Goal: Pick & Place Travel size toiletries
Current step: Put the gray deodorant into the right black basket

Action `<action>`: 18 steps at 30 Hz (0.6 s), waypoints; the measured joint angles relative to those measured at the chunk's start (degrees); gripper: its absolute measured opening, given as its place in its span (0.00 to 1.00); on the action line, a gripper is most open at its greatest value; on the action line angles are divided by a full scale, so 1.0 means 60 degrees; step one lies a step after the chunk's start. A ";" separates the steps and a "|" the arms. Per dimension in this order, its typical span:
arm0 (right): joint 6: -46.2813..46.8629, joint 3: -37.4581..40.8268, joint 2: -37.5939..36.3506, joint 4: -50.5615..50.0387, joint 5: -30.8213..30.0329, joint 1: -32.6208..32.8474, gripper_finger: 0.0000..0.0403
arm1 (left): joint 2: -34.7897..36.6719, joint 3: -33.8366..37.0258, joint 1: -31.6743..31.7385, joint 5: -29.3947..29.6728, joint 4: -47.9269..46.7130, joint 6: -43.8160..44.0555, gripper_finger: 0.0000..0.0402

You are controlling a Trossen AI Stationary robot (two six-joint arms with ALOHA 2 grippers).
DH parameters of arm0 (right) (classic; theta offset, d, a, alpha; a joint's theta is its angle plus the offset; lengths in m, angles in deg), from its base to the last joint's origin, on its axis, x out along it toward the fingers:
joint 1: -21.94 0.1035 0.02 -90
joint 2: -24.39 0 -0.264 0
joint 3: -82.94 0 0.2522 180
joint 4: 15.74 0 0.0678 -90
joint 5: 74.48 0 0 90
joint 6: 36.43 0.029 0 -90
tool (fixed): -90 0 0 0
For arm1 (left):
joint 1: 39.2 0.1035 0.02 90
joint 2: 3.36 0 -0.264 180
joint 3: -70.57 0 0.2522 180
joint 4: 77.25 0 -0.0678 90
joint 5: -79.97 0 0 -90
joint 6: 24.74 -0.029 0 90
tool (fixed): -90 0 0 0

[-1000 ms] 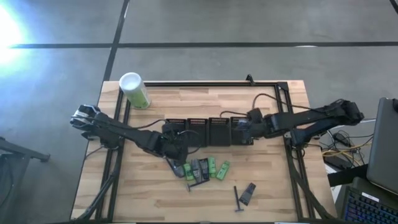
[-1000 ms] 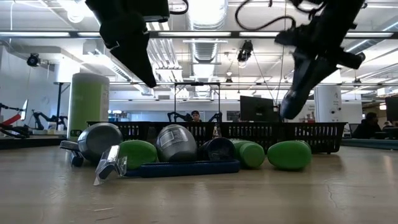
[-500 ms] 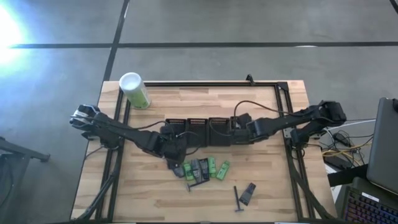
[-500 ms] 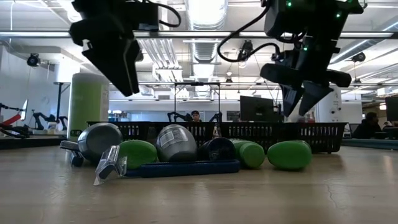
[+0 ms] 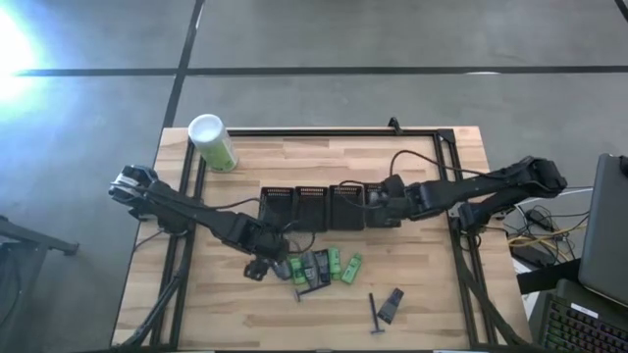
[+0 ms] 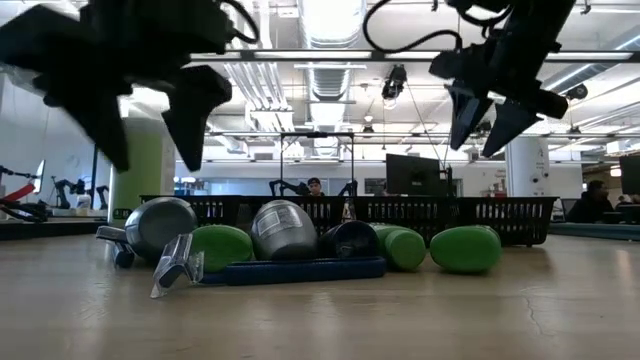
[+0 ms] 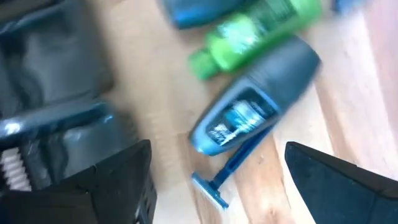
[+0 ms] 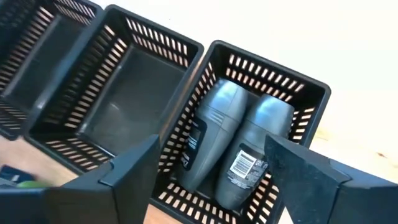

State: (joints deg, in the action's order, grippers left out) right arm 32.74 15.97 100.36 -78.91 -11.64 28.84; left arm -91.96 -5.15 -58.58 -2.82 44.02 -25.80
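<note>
Hovering with fingers apart, the left end effector (image 5: 258, 267) hangs over the wooden bench (image 5: 235, 314), with the cluster of grey tubes and bright green bottles (image 5: 319, 266) just beside it. The right end effector (image 5: 378, 199), also spread and empty, sits above the black mesh tray (image 8: 249, 118) holding two grey tubes (image 8: 239, 155).
</note>
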 joint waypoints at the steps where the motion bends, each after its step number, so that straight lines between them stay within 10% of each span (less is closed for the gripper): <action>1: -0.0025 0.0000 -0.0087 0.0019 0.0000 0.0000 0.73 | 0.0000 0.0187 0.0000 -0.0136 0.0335 -0.0404 0.93; 18: -0.0027 -0.0004 -0.0136 0.0067 0.0117 0.0018 0.89 | -0.1203 0.1331 0.0023 -0.1278 0.3832 -0.1339 0.90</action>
State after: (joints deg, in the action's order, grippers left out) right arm 32.59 15.95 99.55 -78.51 -10.94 28.95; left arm -99.18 2.84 -58.44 -10.49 67.01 -33.83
